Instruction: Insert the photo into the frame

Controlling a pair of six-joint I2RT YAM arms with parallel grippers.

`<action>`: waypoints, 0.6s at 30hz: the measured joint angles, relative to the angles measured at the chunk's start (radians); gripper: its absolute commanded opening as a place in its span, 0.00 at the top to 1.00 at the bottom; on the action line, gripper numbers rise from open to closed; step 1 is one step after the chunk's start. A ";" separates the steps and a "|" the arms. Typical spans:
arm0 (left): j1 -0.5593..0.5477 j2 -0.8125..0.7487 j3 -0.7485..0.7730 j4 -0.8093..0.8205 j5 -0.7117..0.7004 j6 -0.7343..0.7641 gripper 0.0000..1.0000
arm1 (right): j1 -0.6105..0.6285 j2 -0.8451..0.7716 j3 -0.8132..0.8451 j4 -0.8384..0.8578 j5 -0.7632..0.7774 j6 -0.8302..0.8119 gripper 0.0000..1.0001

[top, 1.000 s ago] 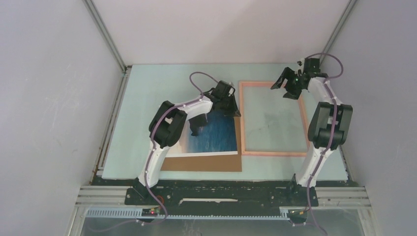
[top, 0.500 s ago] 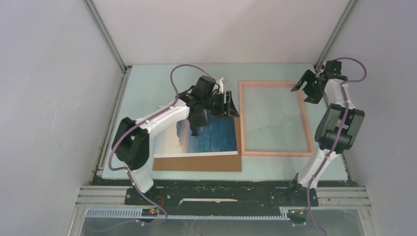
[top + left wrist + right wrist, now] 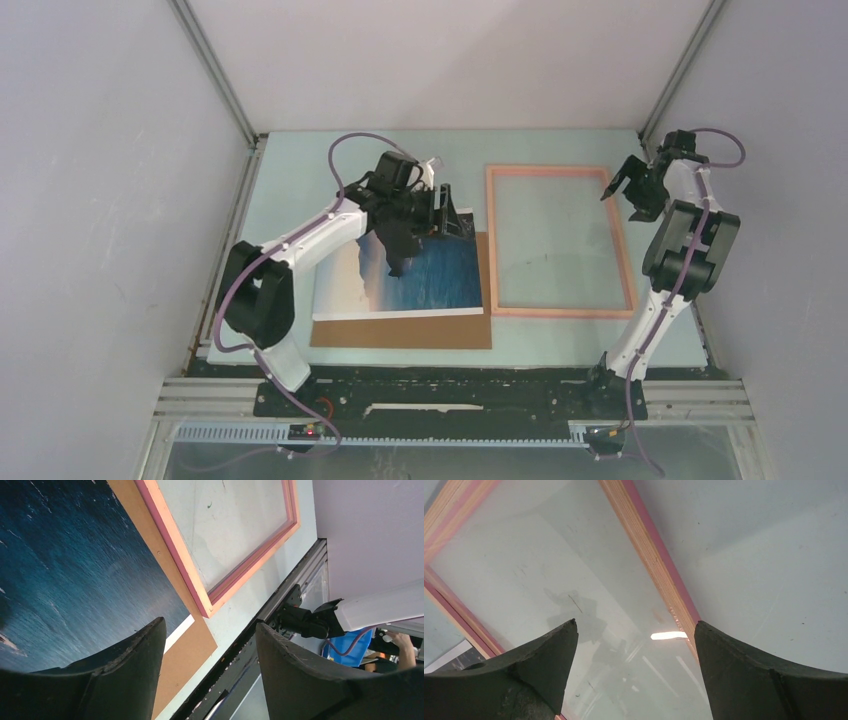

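Observation:
The photo [image 3: 440,280], blue sea with a white border, lies face up on a brown cardboard sheet [image 3: 400,333] at centre left. In the left wrist view the photo [image 3: 65,570] fills the left side. The salmon-pink frame [image 3: 492,250] lies flat just right of it, its see-through middle showing the table. My left gripper [image 3: 442,205] hovers open over the photo's far right corner, and nothing sits between its fingertips [image 3: 207,627]. My right gripper [image 3: 622,186] stands open above the frame's far right corner, holding nothing [image 3: 635,624]. The frame's rail [image 3: 649,555] runs under its right finger.
The cardboard sheet [image 3: 190,645] juts out past the photo's near edge, up to the frame's corner [image 3: 207,607]. Grey walls close in both sides and the back. A black and aluminium base rail [image 3: 450,395] runs along the near edge of the pale green table [image 3: 290,180].
My left gripper has opened and drawn back to the left, its elbow swinging left and uncovering more of the photo. My right gripper has moved right, out to the frame's far right corner.

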 measured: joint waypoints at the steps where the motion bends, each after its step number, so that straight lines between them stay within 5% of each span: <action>1: 0.003 0.000 0.000 0.000 0.005 0.000 0.29 | 0.000 0.002 0.000 -0.001 -0.001 -0.002 0.08; 18: 0.005 0.000 0.000 0.000 0.029 0.000 0.28 | 0.034 0.055 -0.008 0.010 -0.014 -0.004 0.16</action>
